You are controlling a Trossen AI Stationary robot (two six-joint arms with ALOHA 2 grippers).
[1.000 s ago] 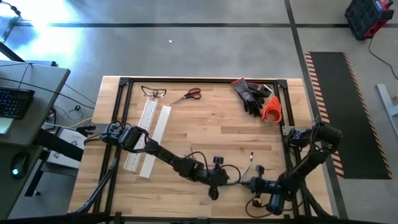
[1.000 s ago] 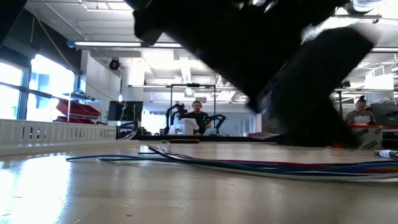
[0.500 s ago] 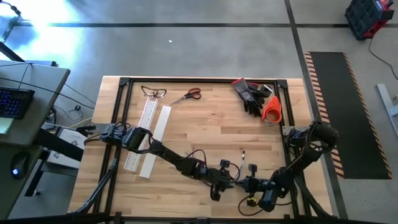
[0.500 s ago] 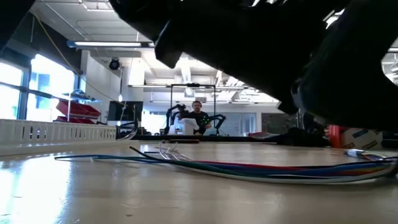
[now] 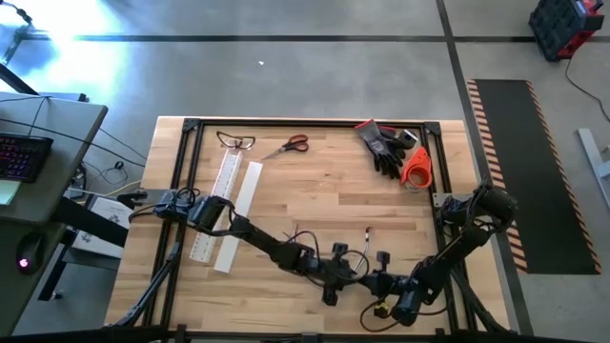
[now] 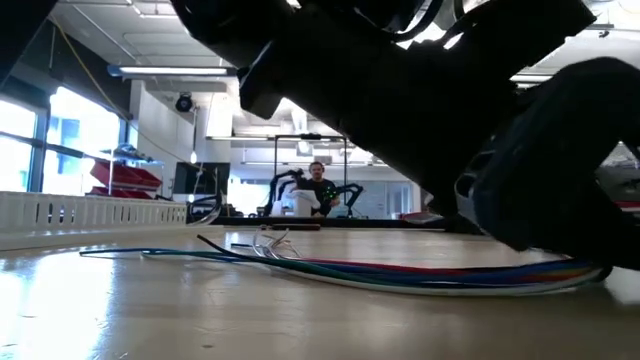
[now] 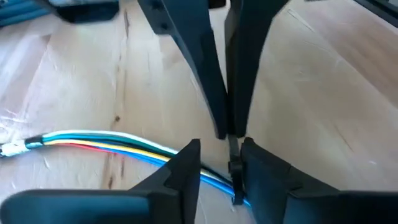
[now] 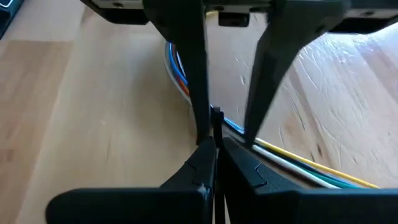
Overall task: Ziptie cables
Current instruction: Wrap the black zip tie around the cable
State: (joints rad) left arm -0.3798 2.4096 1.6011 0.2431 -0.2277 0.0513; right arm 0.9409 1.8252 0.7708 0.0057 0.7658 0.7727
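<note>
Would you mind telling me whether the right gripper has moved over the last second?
Yes. In the high view the right gripper has shifted leftward, away from the table frame's right rail, toward the left gripper.

Strong glare is seen on the floor beyond the table's far left corner in the high view. In the low view, the arms are reduced to black silhouettes against bright windows and ceiling lights; the near tabletop is blurred.

high view straight down; low view table-level, probably close; wrist views close, share cables.
</note>
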